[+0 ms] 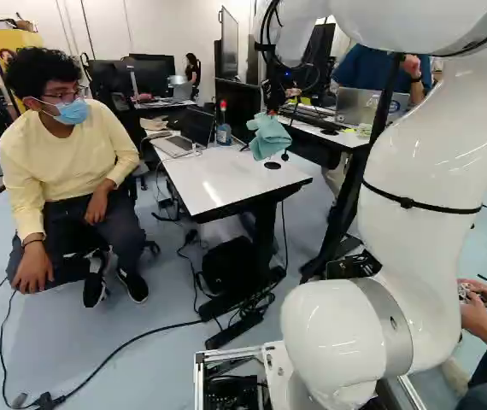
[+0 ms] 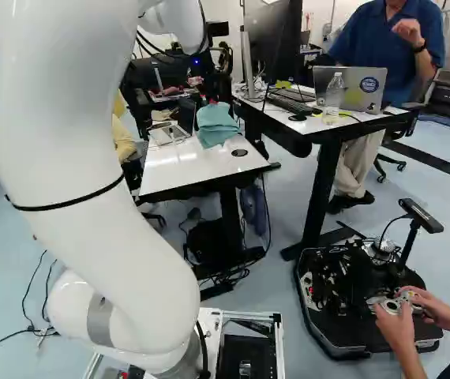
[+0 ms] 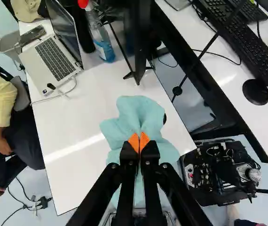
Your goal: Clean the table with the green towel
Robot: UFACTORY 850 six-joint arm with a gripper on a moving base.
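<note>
My gripper (image 1: 271,110) is over the far right part of the small white table (image 1: 218,190) in the left base view. From it hangs the green towel (image 1: 268,137), which also shows below the arm's end in the right base view as a bunched cloth (image 2: 216,126). Seen from the wrist, the gripper (image 3: 138,139) has its orange pads together, pinching a fold of the towel (image 3: 141,113), which spreads out ahead and to both sides. Whether the towel's lower edge touches the tabletop (image 3: 73,160), I cannot tell.
On the table's far part stand an open laptop (image 3: 54,61), a spray bottle (image 3: 100,35) and a thin black stand (image 3: 135,75). Beside it is a higher desk (image 2: 320,122) with keyboard and monitor. A person (image 1: 73,179) sits close by the table. Another robot's base (image 2: 359,292) stands right.
</note>
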